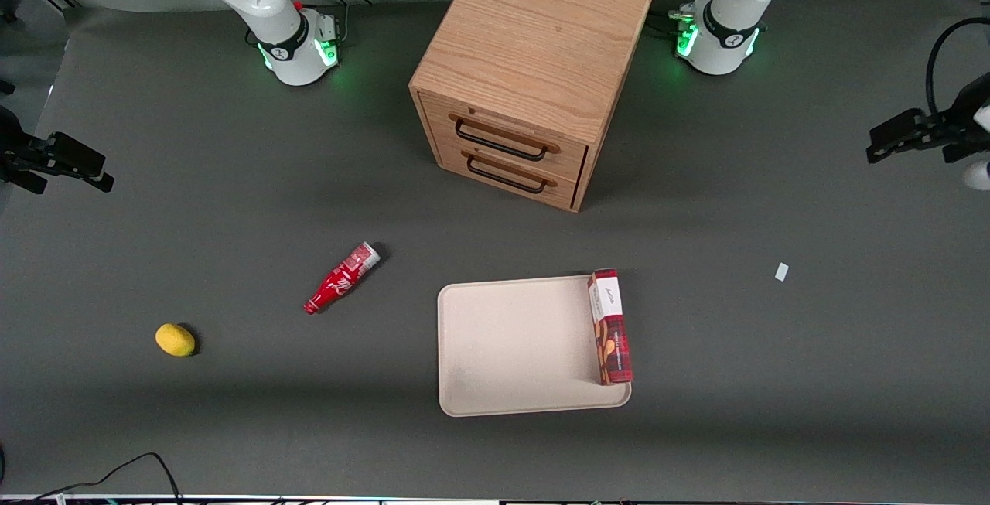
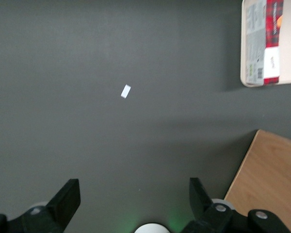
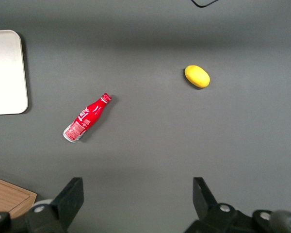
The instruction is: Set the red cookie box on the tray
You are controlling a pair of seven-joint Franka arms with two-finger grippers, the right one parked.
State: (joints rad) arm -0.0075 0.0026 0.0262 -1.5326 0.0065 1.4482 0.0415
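While I watch from the front camera, my gripper [image 1: 889,145] hangs at the working arm's end of the table [image 1: 232,203], well apart from the tray [image 1: 510,350] and high over bare mat. On the wrist camera its fingers [image 2: 68,199] stand wide apart and nothing is between them.

I see the box [image 1: 610,327] lying flat on the tray, along the tray edge that faces the working arm. Its white end panel points toward the cabinet [image 1: 534,72], and the dark-red end with the cookie pictures points toward the front camera. It touches the rim on that side; I cannot tell whether it sits fully inside the rim or partly on top of it. On the wrist camera the same box [image 2: 269,41] shows at the tray corner [image 2: 247,73], with a barcode side next to the red one.

A small white scrap [image 1: 781,271] lies on the mat between the tray and my gripper, also seen from the wrist [image 2: 125,91]. The cabinet stands farther from the front camera than the tray, with two drawers, both closed. Toward the parked arm's end lie a red bottle [image 1: 340,278] on its side and a yellow lemon [image 1: 175,339], well apart from the tray.
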